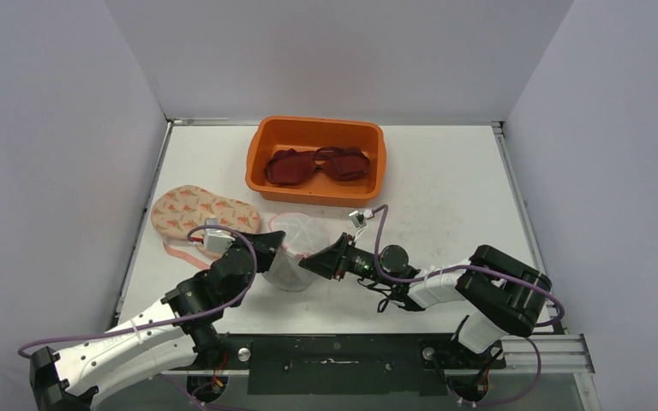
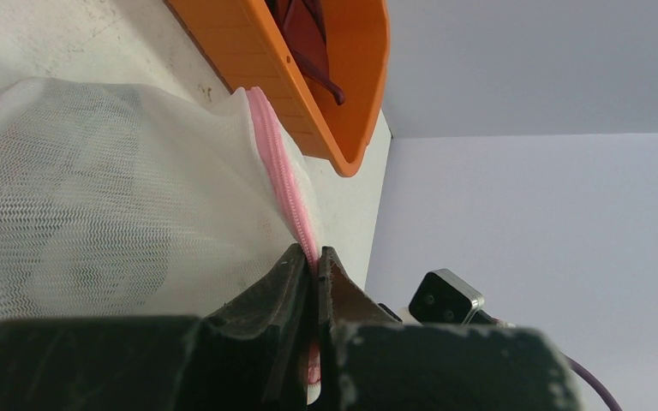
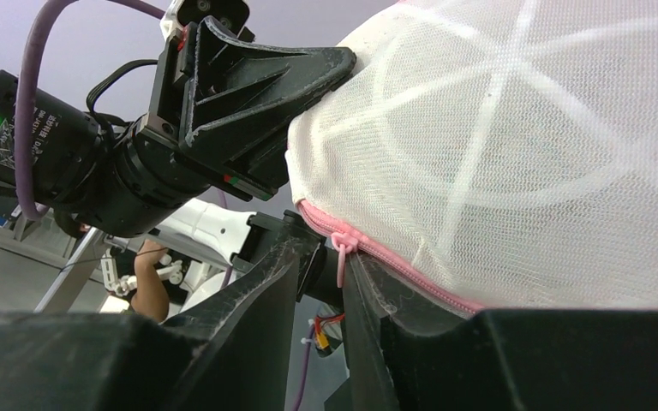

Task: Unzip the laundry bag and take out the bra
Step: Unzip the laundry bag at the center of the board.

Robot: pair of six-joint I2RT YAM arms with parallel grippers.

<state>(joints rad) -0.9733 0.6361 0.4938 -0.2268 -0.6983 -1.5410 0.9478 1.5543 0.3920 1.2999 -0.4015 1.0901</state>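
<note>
The white mesh laundry bag (image 1: pixel 296 233) (image 2: pixel 94 197) (image 3: pixel 497 154) stands between my two grippers at the table's middle front. Its pink zipper (image 2: pixel 287 184) runs along the edge. My left gripper (image 1: pixel 278 248) (image 2: pixel 317 257) is shut on that pink zipper edge. My right gripper (image 1: pixel 310 261) (image 3: pixel 321 257) is at the bag's other side. Its jaws are narrowly apart around the pink zipper pull (image 3: pixel 341 257), which hangs against one finger. The bra is hidden; only pale bands show through the mesh.
An orange bin (image 1: pixel 317 124) (image 2: pixel 343 128) holding a dark red garment (image 1: pixel 317 163) stands just behind the bag. A carrot-patterned fabric piece (image 1: pixel 201 214) lies to the left. White walls enclose the table on three sides.
</note>
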